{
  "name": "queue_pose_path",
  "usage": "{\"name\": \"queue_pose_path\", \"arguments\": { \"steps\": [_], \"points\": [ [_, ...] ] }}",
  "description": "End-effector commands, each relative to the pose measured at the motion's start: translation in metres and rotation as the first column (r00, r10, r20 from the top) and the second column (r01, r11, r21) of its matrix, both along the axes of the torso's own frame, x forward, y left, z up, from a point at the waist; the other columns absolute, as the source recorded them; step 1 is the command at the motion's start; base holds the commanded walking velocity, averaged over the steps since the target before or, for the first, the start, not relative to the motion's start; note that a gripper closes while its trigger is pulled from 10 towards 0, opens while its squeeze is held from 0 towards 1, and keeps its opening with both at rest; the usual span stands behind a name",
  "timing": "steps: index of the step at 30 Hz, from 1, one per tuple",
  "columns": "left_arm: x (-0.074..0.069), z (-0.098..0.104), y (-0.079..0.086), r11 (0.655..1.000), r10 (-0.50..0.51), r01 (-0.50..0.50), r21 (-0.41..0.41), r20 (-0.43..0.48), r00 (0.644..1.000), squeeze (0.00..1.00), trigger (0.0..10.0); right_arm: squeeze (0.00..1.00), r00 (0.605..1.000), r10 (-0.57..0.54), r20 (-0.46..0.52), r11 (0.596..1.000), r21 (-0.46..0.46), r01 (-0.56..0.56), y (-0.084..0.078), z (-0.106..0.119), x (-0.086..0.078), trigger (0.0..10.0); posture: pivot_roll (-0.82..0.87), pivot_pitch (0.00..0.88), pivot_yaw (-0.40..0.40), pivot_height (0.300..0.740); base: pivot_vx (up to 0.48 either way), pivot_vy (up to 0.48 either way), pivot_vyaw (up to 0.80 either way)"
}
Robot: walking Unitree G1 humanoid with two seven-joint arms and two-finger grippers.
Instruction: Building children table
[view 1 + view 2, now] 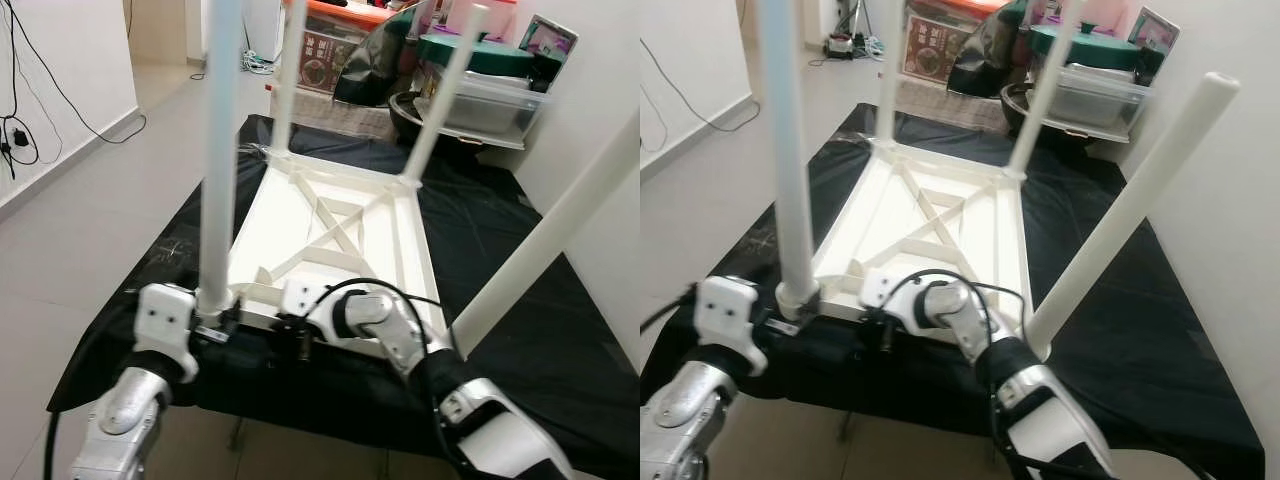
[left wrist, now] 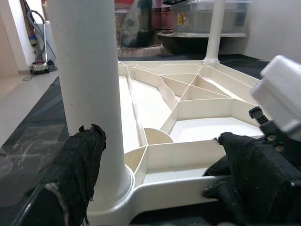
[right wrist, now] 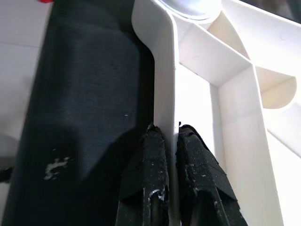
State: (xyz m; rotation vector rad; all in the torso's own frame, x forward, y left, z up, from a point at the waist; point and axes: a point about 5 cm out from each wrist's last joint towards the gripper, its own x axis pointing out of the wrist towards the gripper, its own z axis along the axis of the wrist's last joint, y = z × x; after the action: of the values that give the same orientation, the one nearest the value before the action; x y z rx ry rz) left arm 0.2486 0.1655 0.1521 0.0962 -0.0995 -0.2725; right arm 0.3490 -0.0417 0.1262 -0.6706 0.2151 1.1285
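Four white legs [image 1: 219, 150] rise from the upturned table top [image 1: 330, 225], fencing its corners. Between them the ribbed underside lies open from above. Both grippers crowd the near rim [image 1: 262, 320]. Bins and bags [image 1: 470, 85] block the far end; black cloth [image 1: 500, 260] on the right lies bare.

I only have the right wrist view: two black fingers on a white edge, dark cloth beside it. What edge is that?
Observer: The near rim of the upside-down white table top, lying on a black cloth. The right pincer pinches that rim.
Operator: Where's the other arm?
Observer: The left pincer sits at the near-left corner, one finger against the leg standing there.
Operator: How many legs are in?
Observer: Four stand up from the corners; the near-right one leans outward.
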Motion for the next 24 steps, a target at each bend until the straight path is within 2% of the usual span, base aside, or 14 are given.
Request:
{"name": "queue_pose_path", "arguments": {
  "steps": [1,3,5,6,9,12,15,19,20,24],
  "points": [
    [0.0,-0.003,-0.002,1.0,-0.008,0.008,-0.01,-0.007,1.0,0.0,10.0,0.0,0.977,-0.209,0.041,0.978,0.039,0.207,-0.017,0.007,0.017,0.0,0.12,0.0,-0.181,0.74,0.0,0.0,0.0],
    [0.001,-0.002,-0.003,1.0,-0.01,0.01,-0.01,-0.007,1.0,0.0,10.0,0.0,0.97,-0.24,0.035,0.969,0.067,0.238,-0.014,0.008,0.018,0.0,0.12,0.0,-0.179,0.74,0.0,0.0,0.0],
    [0.001,-0.002,-0.004,1.0,-0.012,0.012,-0.011,-0.007,1.0,0.0,10.0,0.0,0.976,-0.217,0.03,0.966,0.147,0.21,-0.007,0.014,0.017,0.0,0.12,0.0,-0.179,0.74,0.0,0.0,0.0],
    [0.0,-0.003,-0.005,1.0,-0.013,0.013,-0.011,-0.008,1.0,0.0,10.0,0.0,0.986,-0.156,0.058,0.975,0.169,0.145,-0.004,0.016,0.013,0.0,0.12,0.0,-0.178,0.74,0.0,0.0,0.0],
    [0.0,-0.004,-0.005,1.0,-0.014,0.014,-0.011,-0.012,1.0,0.0,10.0,0.0,0.99,-0.058,0.132,0.992,0.122,0.042,-0.006,0.013,0.006,0.0,0.12,0.0,-0.179,0.74,0.0,0.0,0.0],
    [0.0,-0.004,-0.005,1.0,-0.014,0.014,-0.011,-0.012,1.0,0.0,10.0,0.0,0.987,-0.042,0.158,0.994,0.106,0.025,-0.007,0.012,0.005,0.0,0.12,0.0,-0.179,0.74,0.0,0.0,0.0],
    [0.0,-0.004,-0.005,1.0,-0.014,0.014,-0.015,-0.012,1.0,0.0,10.0,0.0,0.984,-0.026,0.177,0.998,0.065,0.015,-0.018,0.009,0.006,0.0,0.12,0.0,-0.181,0.74,0.0,0.0,0.0],
    [0.001,-0.005,-0.006,1.0,-0.015,0.015,-0.017,-0.013,1.0,0.0,10.0,0.0,0.979,-0.036,0.202,0.999,0.025,0.031,-0.026,0.009,0.01,0.0,0.11,0.0,-0.181,0.74,0.0,0.0,0.0],
    [0.001,-0.005,-0.007,1.0,-0.017,0.017,-0.019,-0.012,1.0,0.0,10.0,0.0,0.964,-0.072,0.257,0.996,-0.031,0.082,-0.034,0.012,0.018,0.0,0.12,0.0,-0.183,0.74,0.0,0.0,0.0],
    [0.001,-0.004,-0.007,1.0,-0.017,0.017,-0.019,-0.012,1.0,0.0,10.0,0.0,0.952,-0.108,0.287,0.99,-0.052,0.129,-0.041,0.016,0.024,0.0,0.12,0.0,-0.183,0.74,0.0,0.0,0.0]
  ]
}}
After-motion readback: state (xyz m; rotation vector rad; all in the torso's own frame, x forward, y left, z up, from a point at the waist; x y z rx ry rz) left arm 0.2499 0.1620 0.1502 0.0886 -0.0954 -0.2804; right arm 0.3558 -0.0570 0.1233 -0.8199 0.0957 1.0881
